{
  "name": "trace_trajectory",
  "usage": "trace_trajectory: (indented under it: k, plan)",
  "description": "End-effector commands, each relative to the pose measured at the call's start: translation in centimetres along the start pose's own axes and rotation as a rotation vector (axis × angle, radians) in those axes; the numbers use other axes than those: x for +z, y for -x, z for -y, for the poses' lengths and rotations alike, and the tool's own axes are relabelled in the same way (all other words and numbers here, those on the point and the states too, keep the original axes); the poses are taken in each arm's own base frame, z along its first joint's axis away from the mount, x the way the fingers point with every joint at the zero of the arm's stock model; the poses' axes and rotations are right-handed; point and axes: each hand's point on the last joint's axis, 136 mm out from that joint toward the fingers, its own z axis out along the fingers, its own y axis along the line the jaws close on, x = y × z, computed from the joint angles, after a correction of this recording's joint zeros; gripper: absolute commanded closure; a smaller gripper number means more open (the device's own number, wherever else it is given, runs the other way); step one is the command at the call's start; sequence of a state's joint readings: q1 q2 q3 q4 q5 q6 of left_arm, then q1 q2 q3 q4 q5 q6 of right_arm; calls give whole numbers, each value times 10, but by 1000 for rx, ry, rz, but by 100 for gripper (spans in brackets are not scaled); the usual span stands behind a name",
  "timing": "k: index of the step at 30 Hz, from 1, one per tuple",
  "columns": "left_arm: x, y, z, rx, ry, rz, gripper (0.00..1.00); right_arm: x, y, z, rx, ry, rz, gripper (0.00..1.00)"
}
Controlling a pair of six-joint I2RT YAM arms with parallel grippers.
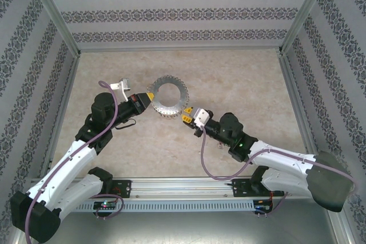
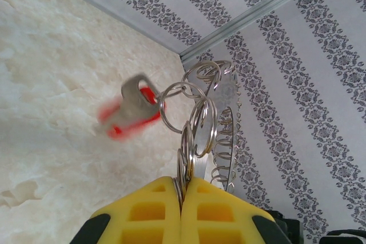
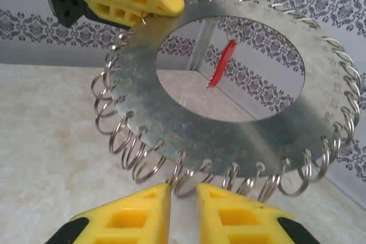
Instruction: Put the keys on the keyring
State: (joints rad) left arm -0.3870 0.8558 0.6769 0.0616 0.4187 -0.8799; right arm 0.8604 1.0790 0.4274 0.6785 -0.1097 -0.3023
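The left gripper (image 2: pixel 182 191) is clenched: its yellow fingers (image 2: pixel 151 212) meet with no gap and pinch one of the small wire loops of the large flat silvery metal keyring (image 3: pixel 137 115), a gear-like disc with a wide round hole and wire loops all round its rim. In the top view the left gripper (image 1: pixel 148 100) meets the keyring (image 1: pixel 171 110) at its 9 o'clock edge. From the left wrist, a small key (image 2: pixel 131 110) with a red plastic head and a silver blade hangs on a loop at 10 o'clock from the fingertips; it is blurred. From the right wrist, the key (image 3: pixel 220 64) shows as a red sliver through the hole, near the middle of the opening. The right gripper (image 3: pixel 183 192) sits at the 6 o'clock rim of the keyring in its own wrist view, and at 5 o'clock in the top view (image 1: pixel 187 114). Its yellow fingers (image 3: pixel 131 221) stand a narrow gap apart with loops just at the tips; no loop is pinched yet. The keyring is held tilted, face up, raised above the beige marbled tabletop (image 1: pixel 171 158).
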Motion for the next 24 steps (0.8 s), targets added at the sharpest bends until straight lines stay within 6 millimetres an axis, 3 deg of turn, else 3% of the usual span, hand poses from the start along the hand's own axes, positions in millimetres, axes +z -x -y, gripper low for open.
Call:
trace_trajectory:
  k: [1, 11, 24]
  plan:
    - [-5, 12, 28, 39, -96, 37, 100, 3, 24, -2, -16, 22, 83, 80]
    - [-6, 13, 31, 40, -101, 39, 100, 6, 10, 7, -25, -40, 29, 81]
    - [-5, 12, 30, 34, -99, 39, 100, 14, 18, 10, -41, -43, 53, 79]
